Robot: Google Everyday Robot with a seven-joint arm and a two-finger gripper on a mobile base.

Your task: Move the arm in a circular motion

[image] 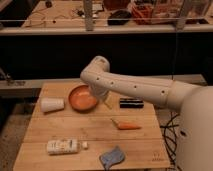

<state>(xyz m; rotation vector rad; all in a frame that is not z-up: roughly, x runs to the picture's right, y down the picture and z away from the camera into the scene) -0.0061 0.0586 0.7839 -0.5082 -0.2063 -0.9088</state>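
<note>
The arm (130, 87) reaches in from the right over the wooden worktop (95, 132), its elbow above the orange bowl (82, 98). From the left lie a white cup (52, 104) on its side, a white bottle (63, 146), the bowl, the gripper (106, 101) hanging just right of it with jaws apart and empty, a blue cloth (113, 157), a carrot (127, 125) and a black object (131, 102).

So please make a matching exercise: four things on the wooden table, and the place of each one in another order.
The arm reaches over the table; its gripper hangs above the bowl's right edge.

1 bowl
2 carrot
3 white cup
4 blue cloth

a front edge
b left side, lying down
c back middle
d centre right

Pairs: 1-c, 2-d, 3-b, 4-a
</note>
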